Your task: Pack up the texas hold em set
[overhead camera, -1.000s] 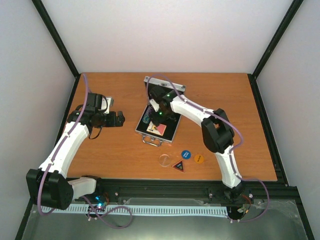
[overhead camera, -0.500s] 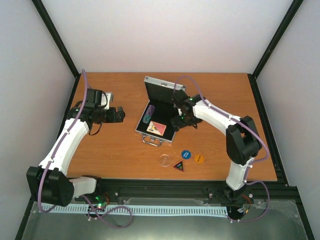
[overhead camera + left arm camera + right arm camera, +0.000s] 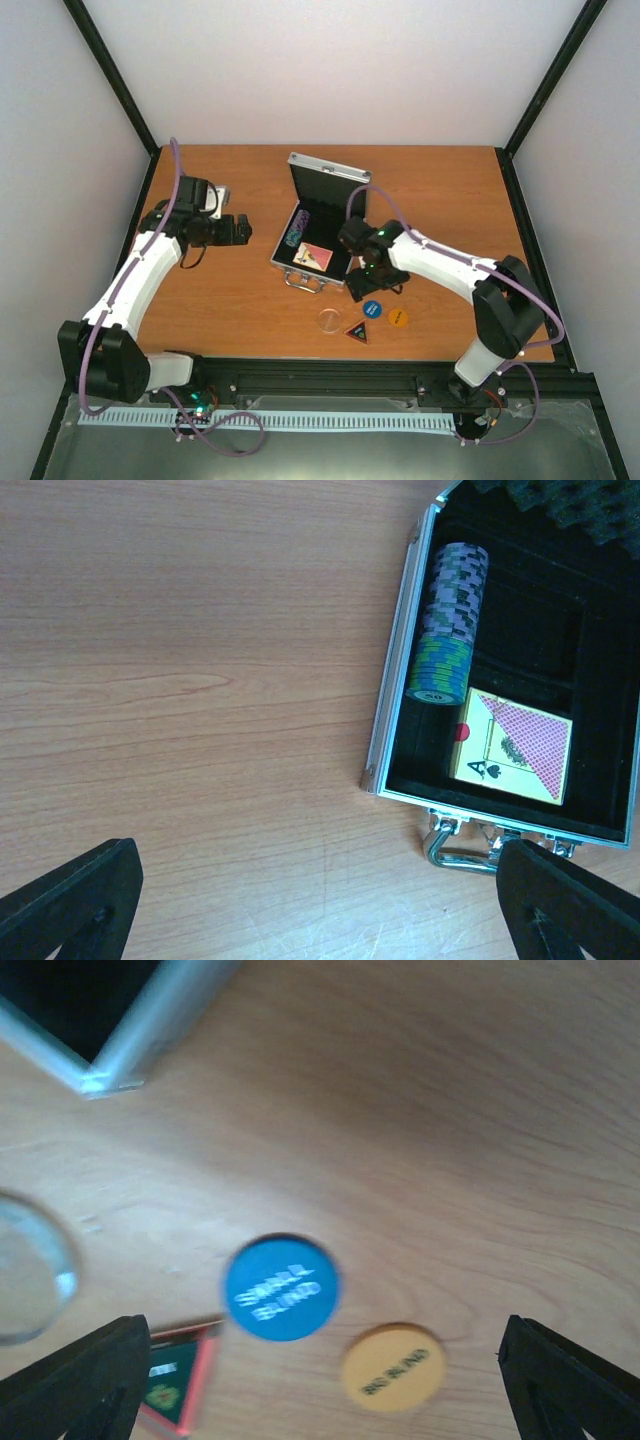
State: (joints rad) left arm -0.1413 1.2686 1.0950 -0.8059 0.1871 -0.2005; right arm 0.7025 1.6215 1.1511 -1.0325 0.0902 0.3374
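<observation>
Broadly, the orange-brown wood-grain table (image 3: 230,300) carries everything. Near its middle lies the small aluminium case (image 3: 305,272), open. Its rim is bright metal and its inside matt black. The lid (image 3: 322,182) stands up at the 12 o'clock side, and a wire handle (image 3: 303,283) sits at 6 o'clock.

The right arm crosses the case's 4 o'clock corner and hides it from above. Its right pincer (image 3: 320,1390) hangs released, fingers spread wide with nothing between them, above the loose pieces at 5 o'clock of the case. The left pincer (image 3: 320,910) is likewise released, over bare wood at 9 o'clock of the case and well apart from it.

Inside, a flat rectangular card deck (image 3: 512,745) with a red-patterned back lies near the handle. A ribbed stack of chips (image 3: 447,620) lies on its side along the 9 o'clock wall.

On the table are a clear glassy disc (image 3: 25,1270), a round blue button (image 3: 280,1287), a round yellow button (image 3: 392,1368) and a dark red-edged triangular button (image 3: 172,1380). They sit close together but apart.
</observation>
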